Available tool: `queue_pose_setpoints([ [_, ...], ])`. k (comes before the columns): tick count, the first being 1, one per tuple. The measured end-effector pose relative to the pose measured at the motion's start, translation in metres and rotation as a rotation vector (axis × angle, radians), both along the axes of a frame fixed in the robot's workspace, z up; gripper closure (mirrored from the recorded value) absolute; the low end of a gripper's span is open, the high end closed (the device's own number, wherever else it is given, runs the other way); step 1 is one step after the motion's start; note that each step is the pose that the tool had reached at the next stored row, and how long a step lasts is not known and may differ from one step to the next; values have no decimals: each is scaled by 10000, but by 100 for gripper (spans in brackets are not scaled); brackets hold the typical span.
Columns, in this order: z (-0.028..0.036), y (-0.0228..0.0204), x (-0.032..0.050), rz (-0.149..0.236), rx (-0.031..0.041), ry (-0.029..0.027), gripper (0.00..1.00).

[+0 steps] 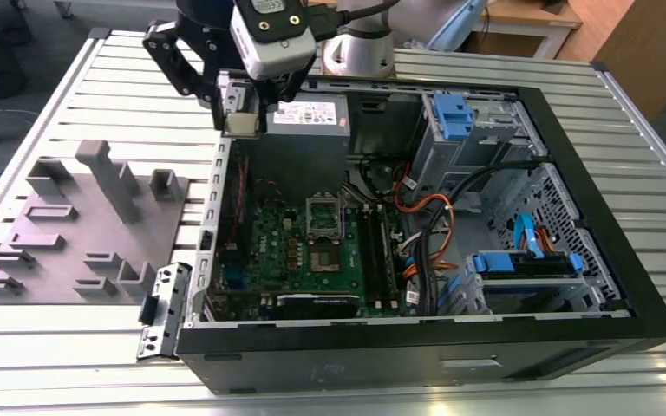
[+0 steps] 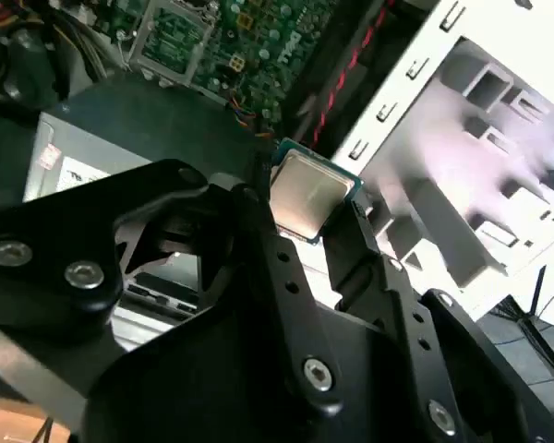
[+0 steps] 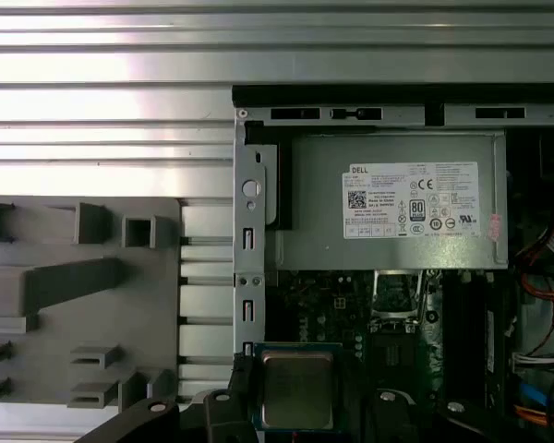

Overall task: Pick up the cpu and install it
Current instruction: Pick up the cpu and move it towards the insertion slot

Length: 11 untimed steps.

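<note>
A: Cpu, where is it?

B: The cpu (image 2: 309,194) is right between the jaws, clear of every surface. It's pinched on two opposite edges, and its metal top shows in both wrist views. It's square, so there's no long axis.

A: Jaws?

B: The gripper (image 2: 309,201) is clamped on the cpu, with a dark finger (image 2: 258,217) touching one edge and its mate touching the far edge. There's one arm only, so no question of which is nearer.

A: And the relation that matters?

B: Jaws to socket. The socket (image 3: 394,300) has a metal frame and a dark centre, and it sits on the green board (image 3: 337,305). It lies off to one side of the jaws, not under them. In the exterior view I'd judge it well below the jaws too, down inside the case (image 1: 426,334).

A: What's nearest the jaws otherwise?

B: The power supply (image 1: 306,114) is just beside them, and the case's side wall is close. The grey tray (image 1: 67,234) is on the other side of that wall, well apart from the jaws.

A: Seated?

B: Not yet. The cpu and the socket are apart.
</note>
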State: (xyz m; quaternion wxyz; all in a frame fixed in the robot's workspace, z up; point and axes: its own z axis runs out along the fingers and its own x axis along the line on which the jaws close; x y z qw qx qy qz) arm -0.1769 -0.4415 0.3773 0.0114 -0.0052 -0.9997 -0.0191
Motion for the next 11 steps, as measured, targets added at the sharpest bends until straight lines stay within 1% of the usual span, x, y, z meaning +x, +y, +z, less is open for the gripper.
queue_pose_setpoints([
  [7,0,0,2,0,-1,-1,53],
  [11,0,0,18,1,0,-2,53],
])
